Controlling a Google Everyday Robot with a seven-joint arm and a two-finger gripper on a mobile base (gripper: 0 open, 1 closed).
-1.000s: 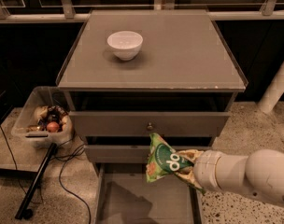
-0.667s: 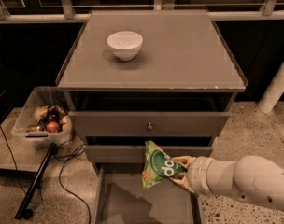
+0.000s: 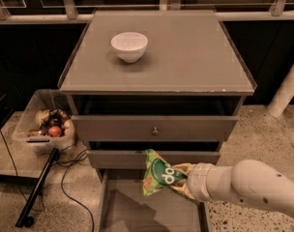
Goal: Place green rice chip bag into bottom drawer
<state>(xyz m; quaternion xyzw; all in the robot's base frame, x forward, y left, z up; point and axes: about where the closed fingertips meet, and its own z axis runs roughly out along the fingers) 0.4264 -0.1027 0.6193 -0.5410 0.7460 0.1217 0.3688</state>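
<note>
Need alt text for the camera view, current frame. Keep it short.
The gripper, at lower right, holds the green rice chip bag above the open bottom drawer, in front of the cabinet. A white bowl sits on the cabinet's top, and a clear bin of items stands on the floor to the left.

— Where is the claw (image 3: 180, 179)?
— Low down, at the tip of the fat white arm (image 3: 248, 183) that sticks in from the right.
— Is it holding something?
— Yes, it pinches the green rice chip bag (image 3: 158, 174).
</note>
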